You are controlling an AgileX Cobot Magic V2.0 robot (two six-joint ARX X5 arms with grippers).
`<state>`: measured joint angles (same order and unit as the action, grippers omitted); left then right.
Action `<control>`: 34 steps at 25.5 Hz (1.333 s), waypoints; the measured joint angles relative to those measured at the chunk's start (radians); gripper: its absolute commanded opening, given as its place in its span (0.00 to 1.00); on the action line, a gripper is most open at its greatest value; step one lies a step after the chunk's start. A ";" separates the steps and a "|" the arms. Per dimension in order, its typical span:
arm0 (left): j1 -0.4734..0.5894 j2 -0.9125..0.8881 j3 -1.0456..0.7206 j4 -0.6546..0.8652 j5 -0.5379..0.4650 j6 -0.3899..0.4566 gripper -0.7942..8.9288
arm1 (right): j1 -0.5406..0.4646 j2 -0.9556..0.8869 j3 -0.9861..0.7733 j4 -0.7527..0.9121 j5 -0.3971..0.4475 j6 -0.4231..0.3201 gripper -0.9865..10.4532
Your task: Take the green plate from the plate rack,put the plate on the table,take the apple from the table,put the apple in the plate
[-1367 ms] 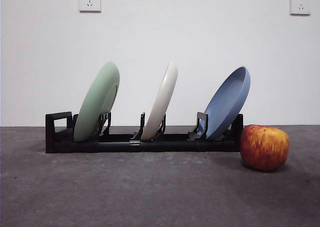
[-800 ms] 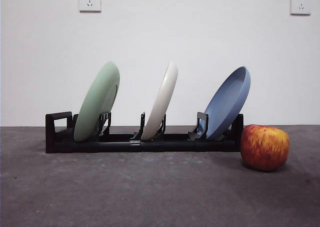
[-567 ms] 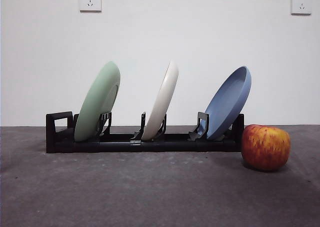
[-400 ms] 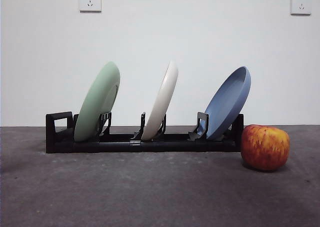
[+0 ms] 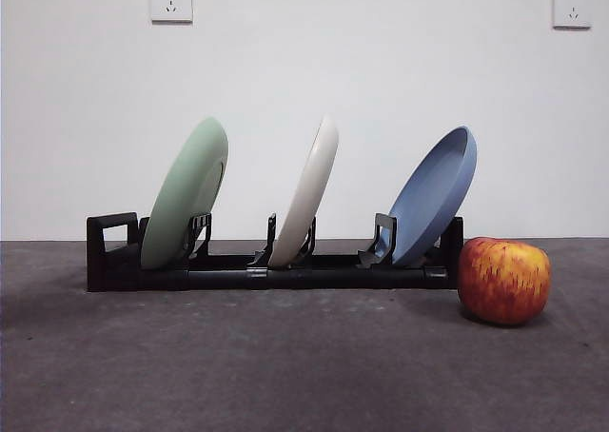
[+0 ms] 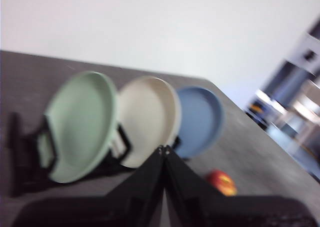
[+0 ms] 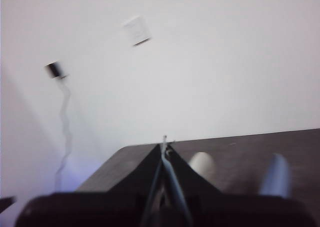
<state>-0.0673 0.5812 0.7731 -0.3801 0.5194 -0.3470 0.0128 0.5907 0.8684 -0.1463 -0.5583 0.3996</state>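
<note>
The green plate [image 5: 186, 192] stands tilted in the left slot of the black plate rack [image 5: 266, 272]; it also shows in the left wrist view [image 6: 80, 124]. The apple [image 5: 503, 280] rests on the grey table [image 5: 285, 365] right of the rack, and shows small in the left wrist view [image 6: 221, 182]. My left gripper [image 6: 164, 148] is shut and empty, held back from and above the rack. My right gripper [image 7: 164, 146] is shut and empty, away from the things. Neither gripper shows in the front view.
A cream-white plate [image 5: 307, 192] stands in the rack's middle slot and a blue plate [image 5: 434, 196] in its right slot. The white wall with two sockets [image 5: 170, 0] lies behind. The table's far edge shows in the left wrist view [image 6: 235, 107].
</note>
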 measured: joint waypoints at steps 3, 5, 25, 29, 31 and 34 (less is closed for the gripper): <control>0.000 0.124 0.164 -0.123 0.089 0.041 0.08 | 0.000 0.104 0.108 -0.037 -0.097 0.001 0.08; 0.000 0.203 0.278 -0.215 0.119 0.077 0.08 | 0.000 0.168 0.174 -0.082 -0.134 0.005 0.08; -0.123 0.726 0.771 -0.705 -0.126 0.321 0.08 | 0.172 0.642 0.439 -0.629 -0.026 -0.223 0.09; -0.156 0.763 0.771 -0.690 -0.127 0.321 0.09 | 0.203 0.654 0.456 -0.623 0.056 -0.258 0.36; -0.171 0.775 0.771 -0.649 -0.127 0.321 0.29 | 0.209 0.654 0.467 -0.599 0.092 -0.264 0.61; -0.184 0.778 0.771 -0.566 -0.128 0.320 0.54 | 0.209 0.654 0.485 -0.585 0.126 -0.266 0.66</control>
<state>-0.2512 1.3590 1.5436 -0.9462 0.3916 -0.0269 0.2222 1.2449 1.3537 -0.7315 -0.4324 0.1333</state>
